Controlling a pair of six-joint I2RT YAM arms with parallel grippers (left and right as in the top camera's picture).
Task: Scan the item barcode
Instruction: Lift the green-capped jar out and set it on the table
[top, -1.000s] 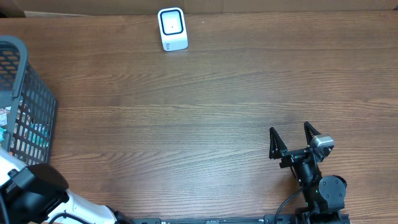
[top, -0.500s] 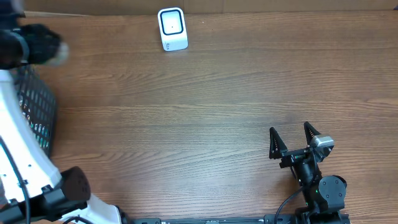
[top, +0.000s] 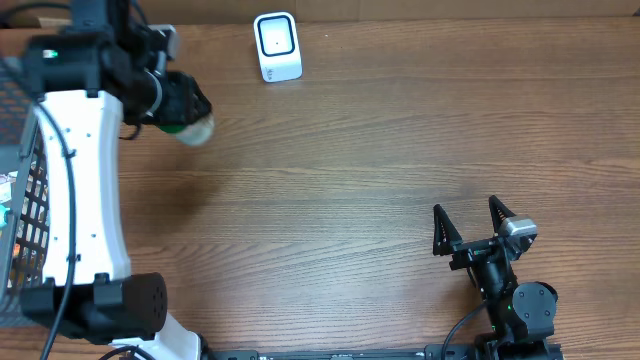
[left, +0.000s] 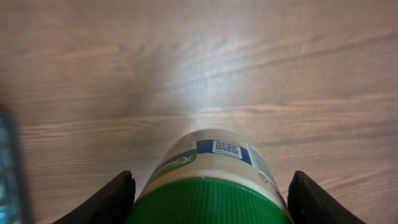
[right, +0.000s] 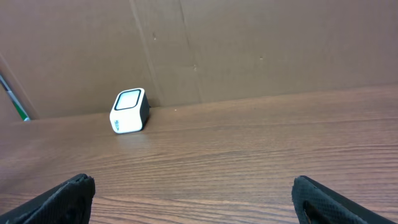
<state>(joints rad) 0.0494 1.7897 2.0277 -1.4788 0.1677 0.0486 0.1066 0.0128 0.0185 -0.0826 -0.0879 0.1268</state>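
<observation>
The item is a beige jar (left: 214, 163) with a green ribbed lid and a small printed code on its blue label. My left gripper (left: 210, 200) is shut on it at the lid end, one finger on each side. From overhead, the jar (top: 192, 129) hangs above the table's far left, left of and nearer than the white barcode scanner (top: 277, 46). The scanner (right: 129, 111) stands against the cardboard back wall. My right gripper (top: 468, 228) rests open at the front right with nothing between its fingers.
A dark wire basket (top: 22, 215) holding several packaged goods stands at the left table edge, partly behind the left arm. A cardboard wall (right: 249, 43) closes off the far side of the table.
My left arm has swung out of the basket area, up and right over the table, carrying the jar. The right arm has not moved.
</observation>
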